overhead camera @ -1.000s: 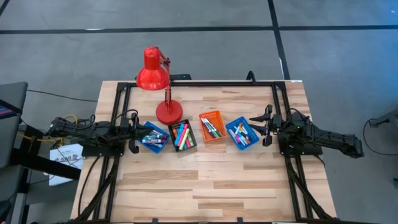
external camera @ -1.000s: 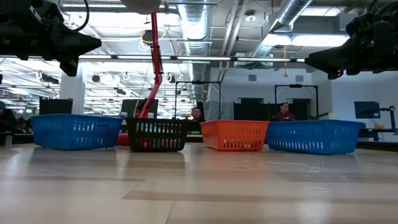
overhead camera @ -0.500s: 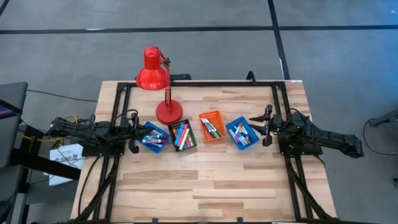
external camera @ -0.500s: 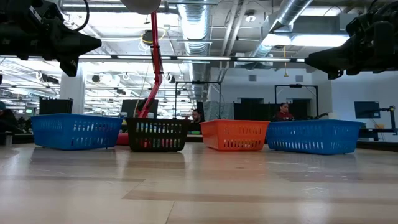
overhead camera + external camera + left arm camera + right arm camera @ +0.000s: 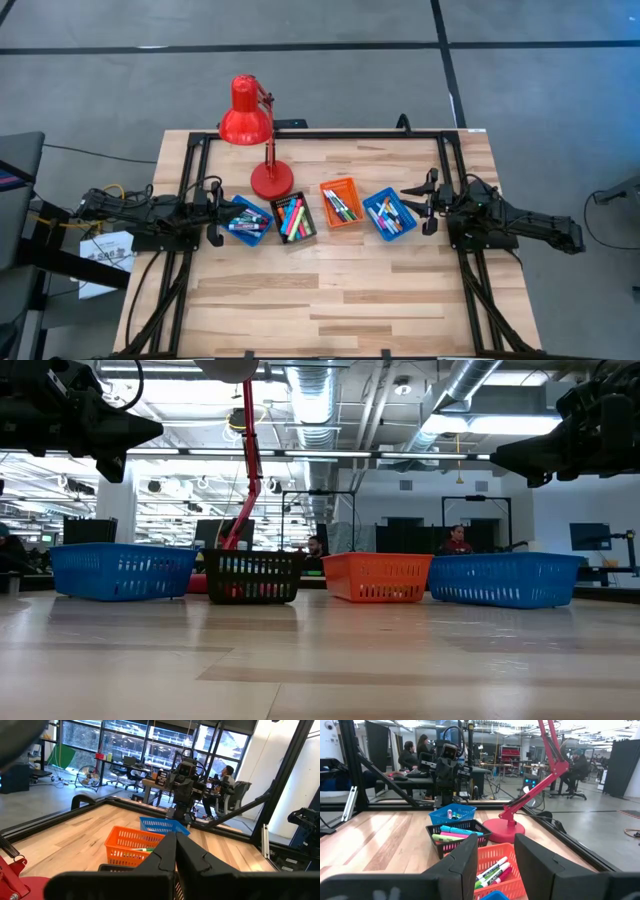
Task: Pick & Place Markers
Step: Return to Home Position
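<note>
Four blue, black, orange plastic mesh baskets [image 5: 378, 577] hold coloured markers [image 5: 293, 220]. Left gripper [image 5: 214, 216] pressed together, right gripper [image 5: 428, 203] spread, near side edges of wooden table [image 5: 330, 290].

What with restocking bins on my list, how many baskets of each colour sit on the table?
Blue baskets: 2
Black basket: 1
Orange basket: 1
Total: 4

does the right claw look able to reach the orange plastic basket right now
Probably yes, from above: the open right claw sits beside the right-hand blue plastic basket, which lies between it and the orange plastic basket, and nothing covers either.
</note>
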Available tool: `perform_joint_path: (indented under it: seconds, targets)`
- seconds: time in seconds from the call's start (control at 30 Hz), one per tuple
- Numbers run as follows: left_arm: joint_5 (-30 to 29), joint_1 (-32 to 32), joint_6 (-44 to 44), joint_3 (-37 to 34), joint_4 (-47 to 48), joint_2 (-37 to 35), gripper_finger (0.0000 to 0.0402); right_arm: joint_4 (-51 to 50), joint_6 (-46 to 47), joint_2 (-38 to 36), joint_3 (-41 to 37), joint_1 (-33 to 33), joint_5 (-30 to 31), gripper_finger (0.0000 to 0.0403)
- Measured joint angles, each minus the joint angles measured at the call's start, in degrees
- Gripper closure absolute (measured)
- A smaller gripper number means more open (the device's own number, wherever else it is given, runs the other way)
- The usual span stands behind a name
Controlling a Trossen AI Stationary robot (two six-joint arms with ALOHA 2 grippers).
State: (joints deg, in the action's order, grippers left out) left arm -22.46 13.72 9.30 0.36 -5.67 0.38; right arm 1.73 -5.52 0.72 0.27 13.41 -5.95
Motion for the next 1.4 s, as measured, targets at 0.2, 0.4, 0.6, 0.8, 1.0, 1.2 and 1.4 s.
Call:
perform_joint_path:
  seconds: [0.2, 0.4, 0.6, 0.8, 1.0, 1.2, 1.4]
  targets:
    - [0.0, 0.0, 0.0, 0.0, 0.0, 0.0, 0.0396, 0.0, 0.0, 0.0, 0.0, 0.0, 0.0, 0.0285]
    - [0.0, 0.0, 0.0, 0.0, 0.0, 0.0, 0.0396, 0.0, 0.0, 0.0, 0.0, 0.0, 0.0, 0.0285]
    - [0.0, 0.0, 0.0, 0.0, 0.0, 0.0, 0.0396, 0.0, 0.0, 0.0, 0.0, 0.0, 0.0, 0.0285]
    - [0.0, 0.2, 0.0, 0.0, 0.0, 0.6, 0.0396, 0.0, 0.0, 0.0, 0.0, 0.0, 0.0, 0.0285]
    - [0.0, 0.2, 0.0, 0.0, 0.0, 0.9, 0.0396, 0.0, 0.0, 0.0, 0.0, 0.0, 0.0, 0.0285]
    - [0.0, 0.1, 0.0, 0.0, 0.0, 0.9, 0.0396, 0.0, 0.0, 0.0, 0.0, 0.0, 0.0, 0.0285]
    - [0.0, 0.1, 0.0, 0.0, 0.0, 0.9, 0.0396, 0.0, 0.0, 0.0, 0.0, 0.0, 0.0, 0.0285]
